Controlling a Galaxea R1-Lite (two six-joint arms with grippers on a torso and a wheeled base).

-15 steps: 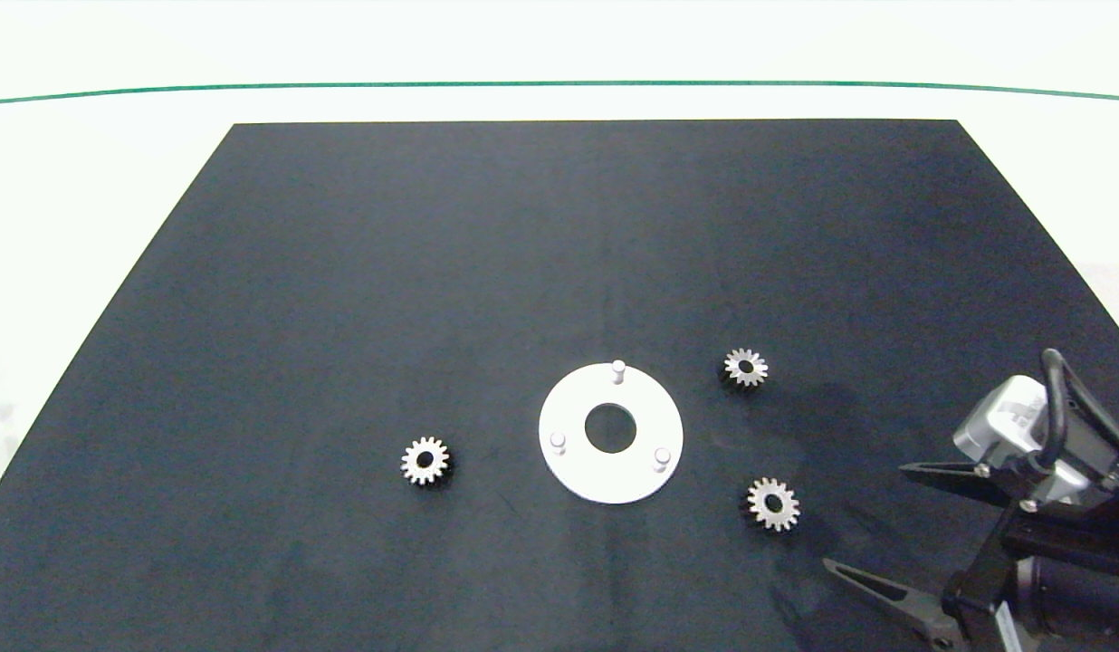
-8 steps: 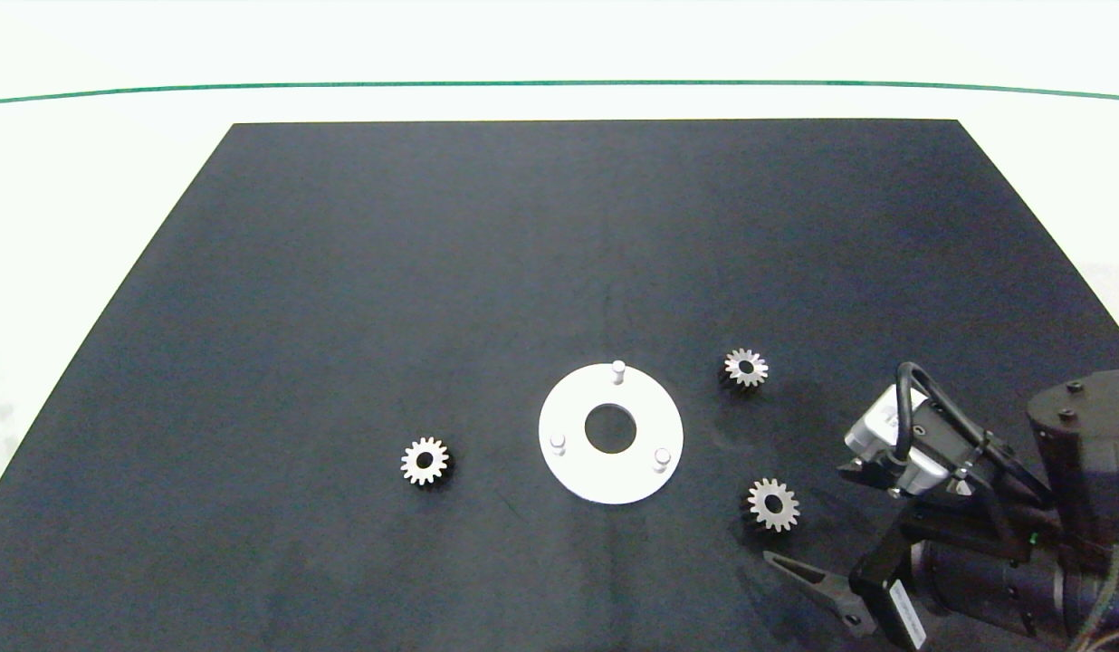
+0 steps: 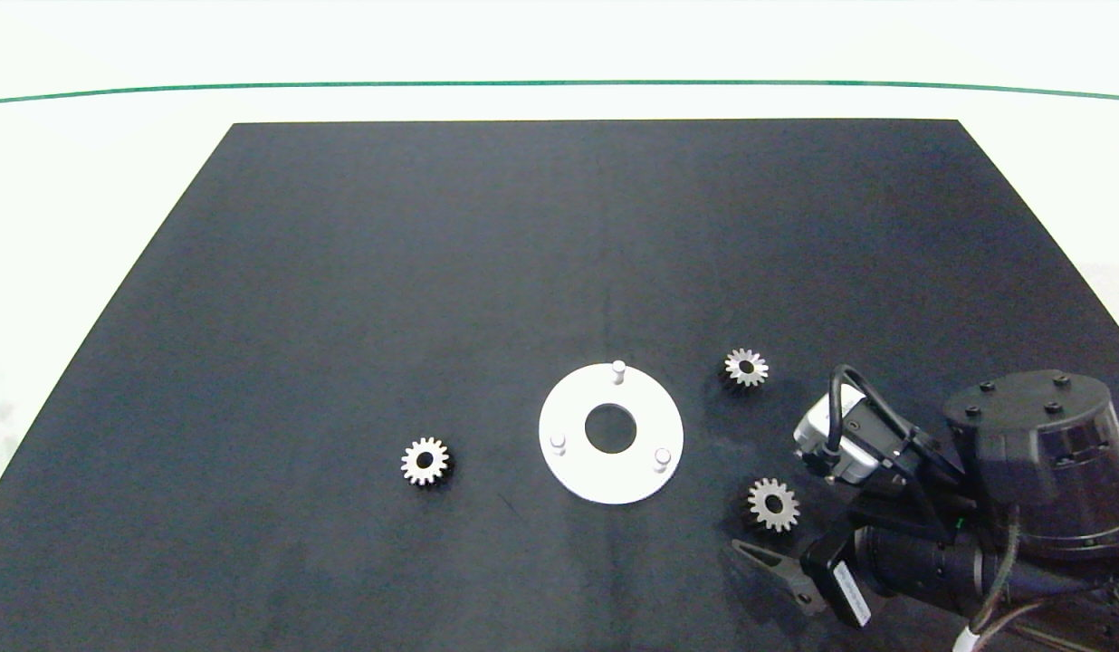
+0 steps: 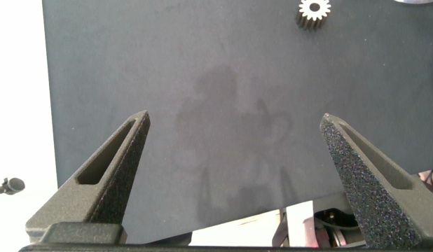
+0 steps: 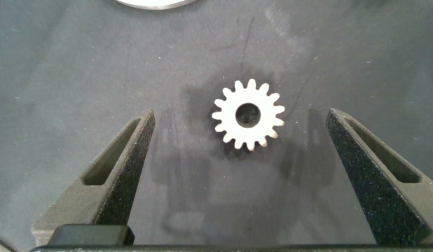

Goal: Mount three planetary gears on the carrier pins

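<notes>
Since the earlier head views the right arm had swung in from the right edge toward the white carrier disc point(image 3: 573, 475), bringing the right gripper point(image 5: 248, 164) over the gear nearest it; nothing else on the mat had shifted.

That claw stood released, its two grey fingers spread wide with the near-right gear point(image 5: 248, 116) lying flat between them, untouched by either pad and a little beyond their tips in the wrist view. In the head view this gear point(image 3: 774, 503) lay to the right of the disc and slightly nearer the robot. A second gear point(image 3: 746, 368) sat right of the disc and farther from the robot, and a third gear point(image 3: 425, 461) lay well apart on the disc's left.

The left gripper point(image 4: 237, 175) was also released and empty, hanging over bare mat with the third gear point(image 4: 314, 11) ahead of it.

All three carrier pins point(image 3: 618, 369) stood bare on the disc, so no gear was installed; all three pick-ups and placements appeared to remain, the first grasp seemingly imminent.

In the head view only one right finger point(image 3: 777, 566) showed; the other was hidden under the wrist. The left arm was out of that view. How high the right fingertips stood above the black mat point(image 3: 523, 272) could not be judged.
</notes>
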